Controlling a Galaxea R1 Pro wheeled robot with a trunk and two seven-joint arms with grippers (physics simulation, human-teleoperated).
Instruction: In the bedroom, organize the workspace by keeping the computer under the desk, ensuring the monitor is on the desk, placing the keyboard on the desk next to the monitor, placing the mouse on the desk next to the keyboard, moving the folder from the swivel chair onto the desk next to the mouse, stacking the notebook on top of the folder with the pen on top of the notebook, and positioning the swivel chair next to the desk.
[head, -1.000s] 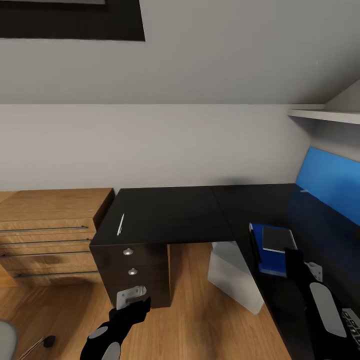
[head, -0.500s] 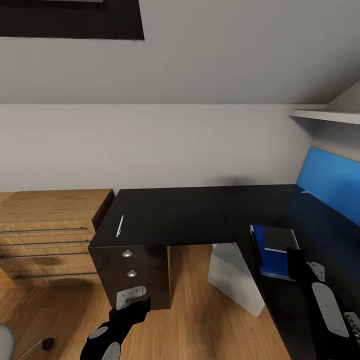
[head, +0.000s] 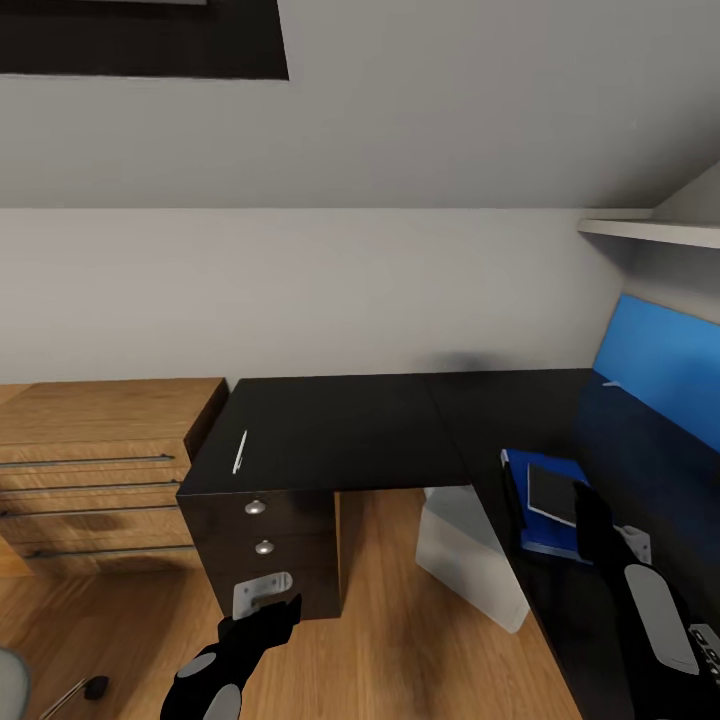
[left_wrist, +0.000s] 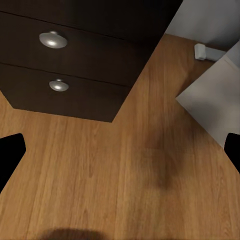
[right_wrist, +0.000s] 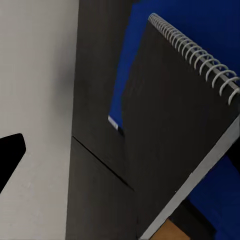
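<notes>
Black right gripper (head: 592, 512) over notebook (head: 553, 493)

Dark spiral notebook (head: 556, 493) lies on blue folder (head: 545, 530) atop black desk (head: 400, 420).

Matt black desk (head: 350, 425), glossy blue folder (head: 545, 530), metal-spiralled matt dark notebook (right_wrist: 175, 130), wood-grain floor (left_wrist: 120, 175), shiny metal drawer knobs (left_wrist: 53, 39)

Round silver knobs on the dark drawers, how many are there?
2. One knob sits on the upper drawer and one knob on the drawer below; the left gripper may hide another lower down.
</notes>
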